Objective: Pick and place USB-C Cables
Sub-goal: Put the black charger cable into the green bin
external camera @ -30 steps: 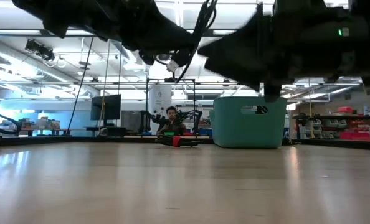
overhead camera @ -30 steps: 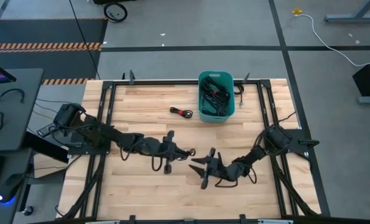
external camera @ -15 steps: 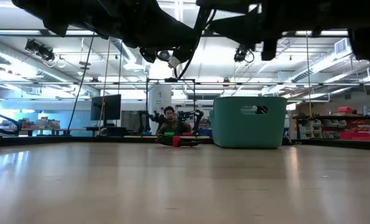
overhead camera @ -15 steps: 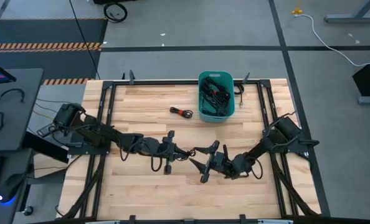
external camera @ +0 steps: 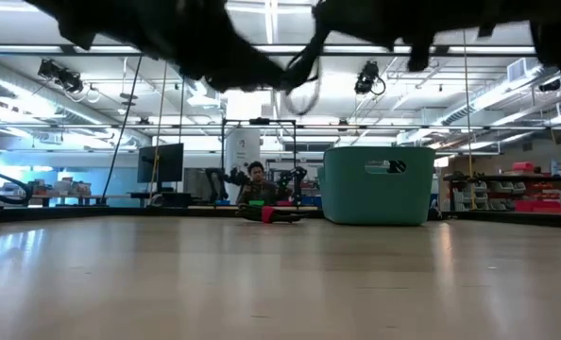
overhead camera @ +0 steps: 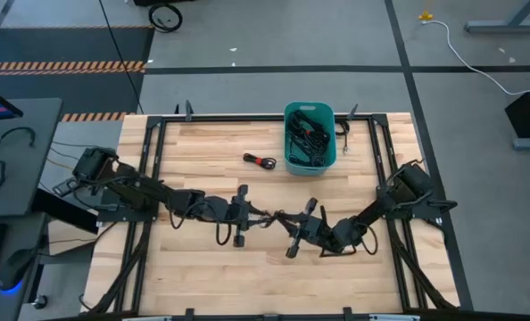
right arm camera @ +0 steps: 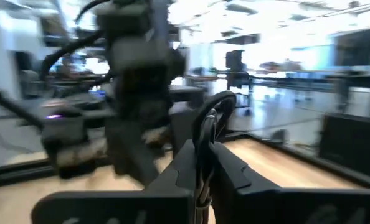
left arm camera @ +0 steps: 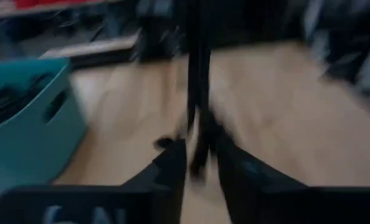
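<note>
1. The left gripper and right gripper met mid-table, both pinched closed on one USB-C cable.
2. Other cables filled the teal bin; a red-tipped cable lay beside it.

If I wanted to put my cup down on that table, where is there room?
The bare wood along the near edge, below both arms, is free, and so is the far left corner beyond the left arm. It is crowded mid-table, where the left gripper and right gripper share a cable, and by the teal bin and the loose cable.
</note>
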Robot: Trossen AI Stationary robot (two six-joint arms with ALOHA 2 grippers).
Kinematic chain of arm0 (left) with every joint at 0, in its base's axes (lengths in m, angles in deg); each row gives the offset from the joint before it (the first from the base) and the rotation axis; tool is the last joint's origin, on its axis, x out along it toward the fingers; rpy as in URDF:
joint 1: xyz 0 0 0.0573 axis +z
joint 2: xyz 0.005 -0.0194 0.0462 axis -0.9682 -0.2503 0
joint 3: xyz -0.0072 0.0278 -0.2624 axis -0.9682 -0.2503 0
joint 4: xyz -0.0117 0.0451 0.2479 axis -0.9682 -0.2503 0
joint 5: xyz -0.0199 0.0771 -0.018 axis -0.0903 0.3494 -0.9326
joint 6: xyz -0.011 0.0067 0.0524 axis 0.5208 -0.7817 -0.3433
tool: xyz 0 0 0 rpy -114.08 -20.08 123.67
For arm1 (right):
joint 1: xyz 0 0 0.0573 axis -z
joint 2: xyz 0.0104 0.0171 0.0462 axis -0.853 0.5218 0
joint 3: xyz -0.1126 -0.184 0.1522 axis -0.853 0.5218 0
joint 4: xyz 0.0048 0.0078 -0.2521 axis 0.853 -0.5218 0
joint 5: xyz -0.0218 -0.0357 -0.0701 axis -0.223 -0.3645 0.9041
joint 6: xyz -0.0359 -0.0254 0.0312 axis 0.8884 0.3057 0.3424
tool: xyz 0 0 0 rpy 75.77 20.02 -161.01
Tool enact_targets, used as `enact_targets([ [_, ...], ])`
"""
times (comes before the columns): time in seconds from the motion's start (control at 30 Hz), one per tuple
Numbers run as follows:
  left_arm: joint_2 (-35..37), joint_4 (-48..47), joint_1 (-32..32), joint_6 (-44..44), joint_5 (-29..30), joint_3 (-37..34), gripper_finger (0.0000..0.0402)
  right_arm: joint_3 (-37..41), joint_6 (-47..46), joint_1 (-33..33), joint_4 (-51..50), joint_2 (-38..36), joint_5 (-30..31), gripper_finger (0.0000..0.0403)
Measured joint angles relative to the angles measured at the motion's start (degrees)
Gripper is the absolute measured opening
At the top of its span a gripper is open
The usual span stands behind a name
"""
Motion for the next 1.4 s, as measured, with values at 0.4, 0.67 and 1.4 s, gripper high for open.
enact_targets([
  [0.4,5.94,-33.58,-0.38,15.50,15.54,-0.17,0.0194,-0.07,1.62,8.10,-46.48,-32.67,1.85,0.0021],
  [0.67,5.07,-34.03,-2.96,18.77,15.58,-0.13,0.0184,-3.66,-15.82,38.72,-85.32,-42.50,-27.83,0.0021],
  [1.4,5.07,-33.33,-3.52,19.23,16.87,-0.13,0.0169,-31.34,0.73,60.52,-119.08,-7.55,-30.48,0.0029],
])
